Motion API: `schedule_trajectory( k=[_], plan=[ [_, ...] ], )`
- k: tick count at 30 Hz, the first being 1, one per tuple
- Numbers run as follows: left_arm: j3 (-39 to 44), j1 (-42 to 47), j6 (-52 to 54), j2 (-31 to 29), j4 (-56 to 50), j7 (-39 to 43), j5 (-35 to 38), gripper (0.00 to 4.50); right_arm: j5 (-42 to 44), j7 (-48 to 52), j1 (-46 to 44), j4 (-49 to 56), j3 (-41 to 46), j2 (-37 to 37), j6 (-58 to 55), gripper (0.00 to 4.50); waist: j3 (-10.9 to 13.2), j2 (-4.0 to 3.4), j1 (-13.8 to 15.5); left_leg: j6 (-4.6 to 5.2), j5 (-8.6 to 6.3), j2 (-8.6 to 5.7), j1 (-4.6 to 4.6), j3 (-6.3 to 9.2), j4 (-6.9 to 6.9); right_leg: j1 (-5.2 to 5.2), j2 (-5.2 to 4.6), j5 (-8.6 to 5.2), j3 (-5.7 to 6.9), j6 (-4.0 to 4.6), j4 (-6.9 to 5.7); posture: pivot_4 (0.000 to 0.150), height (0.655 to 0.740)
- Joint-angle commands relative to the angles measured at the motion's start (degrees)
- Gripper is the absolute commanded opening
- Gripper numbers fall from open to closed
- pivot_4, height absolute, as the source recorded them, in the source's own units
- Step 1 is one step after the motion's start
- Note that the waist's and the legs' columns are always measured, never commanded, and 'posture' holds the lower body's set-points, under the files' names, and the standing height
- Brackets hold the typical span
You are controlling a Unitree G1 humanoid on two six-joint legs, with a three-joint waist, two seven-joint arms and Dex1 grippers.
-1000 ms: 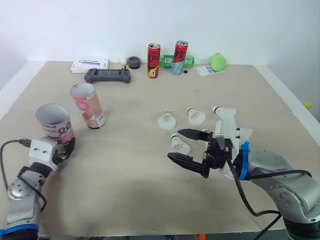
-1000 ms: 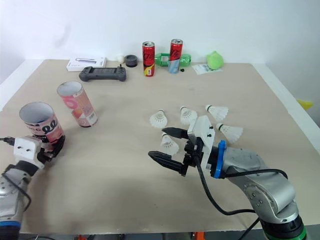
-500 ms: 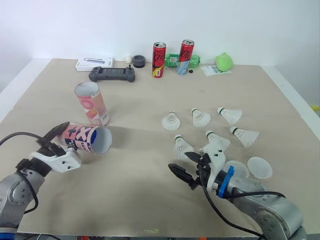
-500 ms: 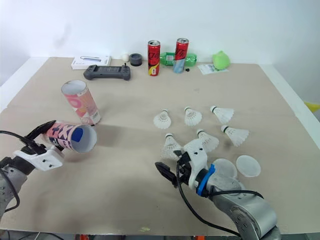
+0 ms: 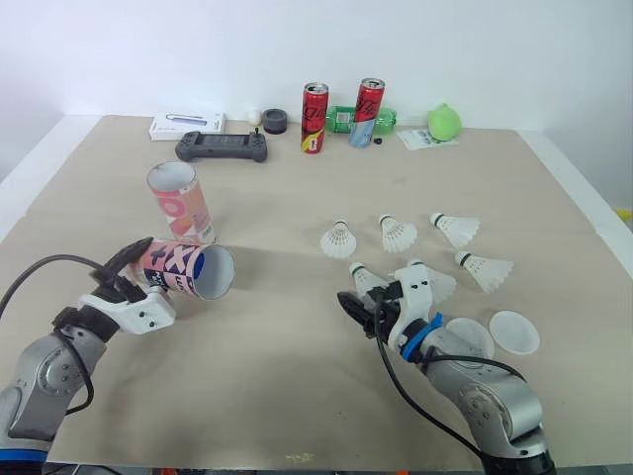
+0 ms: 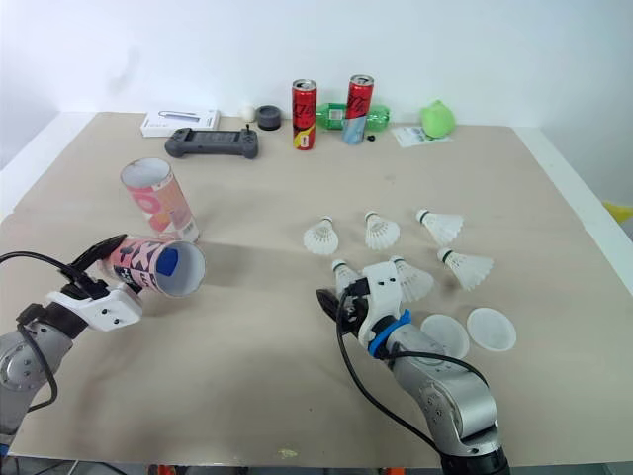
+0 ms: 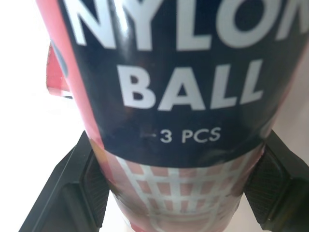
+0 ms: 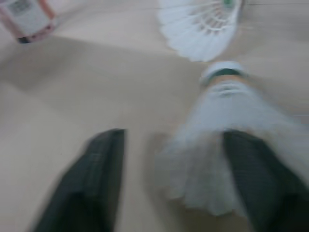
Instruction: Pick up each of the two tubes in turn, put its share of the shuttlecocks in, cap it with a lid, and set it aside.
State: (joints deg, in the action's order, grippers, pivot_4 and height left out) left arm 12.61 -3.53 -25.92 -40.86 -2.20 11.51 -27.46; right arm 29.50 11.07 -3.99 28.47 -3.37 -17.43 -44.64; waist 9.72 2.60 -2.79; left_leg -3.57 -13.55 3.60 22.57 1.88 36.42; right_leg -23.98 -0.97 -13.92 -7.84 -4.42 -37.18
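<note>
Shuttlecock-packing bench, mid-task: the L gripper (image 7: 178, 186) pinches the navy-and-pink tube (image 5: 186, 269) btwn its two black fingers, one on each side of the barrel, just below the print "NYLON BALL 3 PCS". The tube is off the table (image 5: 277, 396), tipped almost level, w/ its open mouth turned toward the robot's R side.

Just behind it a second, pink tube (image 5: 181, 203) stands upright on the table, mouth up.

The R gripper (image 8: 174, 193) sits low over the table at centre, fingers spread wide. The nearest shuttlecock (image 8: 231, 121) lies btwn them, its skirt up against one finger, while the other finger is clear of it.

Five more shuttlecocks (image 5: 338, 239) lie loose on the table, in a rough arc beyond and to the R of that gripper.

Two white lids (image 5: 514, 332) lie flat, side by side, near the R forearm, one partly hidden behind it.

Along the far edge: two red cans (image 5: 314, 104), a green bottle (image 5: 341, 120) lying down, a green ball (image 5: 443, 122), a dark game controller (image 5: 220, 147) and a white box (image 5: 186, 126).
</note>
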Motion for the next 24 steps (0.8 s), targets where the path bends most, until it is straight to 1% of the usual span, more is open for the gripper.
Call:
schedule_trajectory(
  k=[1,2,3,5,8,11,14,18,22,24],
  plan=[
    [-0.3,1.0,1.1,0.2,-1.0,-0.8,0.5,3.18,1.0,1.0,-0.1,1.6,1.7,0.2,-0.1,1.04,0.0,-0.01,0.0,0.0,0.0,0.0,0.0,0.0,0.0,0.0,0.0,0.0,0.0,0.0,-0.01,0.15,0.74],
    [-0.7,1.0,1.6,0.2,-1.1,-0.6,0.4,3.18,1.8,1.6,0.1,2.3,1.9,0.1,-0.4,0.6,0.0,-0.01,0.0,0.0,0.0,0.0,0.0,0.0,0.0,0.0,0.0,0.0,0.0,0.0,-0.01,0.15,0.74],
    [-1.3,1.1,2.3,0.5,-1.3,-0.2,0.4,3.18,2.3,3.8,0.4,3.7,1.4,-1.0,0.1,0.02,0.0,-0.01,0.0,0.0,0.0,0.0,0.0,0.01,0.0,0.0,0.0,0.0,0.0,0.0,-0.02,0.15,0.74],
    [-2.2,1.3,3.4,0.6,-1.8,0.2,0.1,3.18,3.3,7.1,0.6,5.5,1.0,-2.6,0.7,0.02,0.0,-0.02,0.0,0.0,0.0,-0.01,0.0,0.01,0.0,0.02,-0.01,0.0,0.0,0.0,-0.01,0.15,0.74],
    [-4.0,1.7,6.7,1.0,-2.3,2.0,-0.6,3.18,8.3,15.1,-1.0,8.7,2.4,-6.5,0.8,0.02,0.0,-0.04,0.0,0.0,0.0,-0.01,0.0,0.01,0.01,0.01,0.0,0.0,-0.01,-0.01,-0.01,0.15,0.74],
    [-6.1,2.1,10.1,1.8,-3.6,3.8,-0.9,3.18,9.7,22.4,-6.4,9.0,1.3,-11.0,1.8,0.02,0.1,-0.09,-0.1,0.01,0.01,-0.01,-0.01,0.01,0.04,0.02,0.01,0.04,0.0,0.0,-0.02,0.15,0.74],
    [-7.6,2.9,12.6,2.6,-5.2,4.6,-1.3,3.18,6.7,25.2,-13.2,6.5,-1.9,-13.0,3.1,0.02,0.1,-0.09,0.0,0.15,0.09,0.0,-0.04,0.04,0.06,0.05,0.06,0.08,0.01,-0.09,-0.02,0.15,0.74],
    [-9.1,3.6,16.3,3.3,-6.6,5.8,-1.8,3.18,1.9,26.6,-20.9,0.8,-7.8,-10.5,6.0,0.02,0.1,-0.1,0.0,0.28,0.17,0.01,-0.06,0.12,0.06,0.05,0.11,0.1,0.06,-0.13,-0.04,0.15,0.74],
    [-10.3,3.1,19.2,4.6,-9.8,6.5,-2.2,3.18,-3.4,27.2,-24.2,-3.5,-14.0,-8.1,8.3,0.02,0.1,-0.1,0.0,0.29,0.18,0.0,-0.03,0.13,0.06,0.06,0.09,0.21,0.05,0.03,-0.05,0.15,0.74],
    [-11.2,2.9,20.7,5.4,-11.5,7.0,-2.5,3.18,-5.3,26.9,-25.9,-6.1,-17.0,-4.5,9.7,0.02,0.1,-0.09,0.0,0.29,0.18,0.0,0.01,0.13,0.06,0.04,0.09,0.21,0.04,0.04,-0.05,0.15,0.74]
  ],
)
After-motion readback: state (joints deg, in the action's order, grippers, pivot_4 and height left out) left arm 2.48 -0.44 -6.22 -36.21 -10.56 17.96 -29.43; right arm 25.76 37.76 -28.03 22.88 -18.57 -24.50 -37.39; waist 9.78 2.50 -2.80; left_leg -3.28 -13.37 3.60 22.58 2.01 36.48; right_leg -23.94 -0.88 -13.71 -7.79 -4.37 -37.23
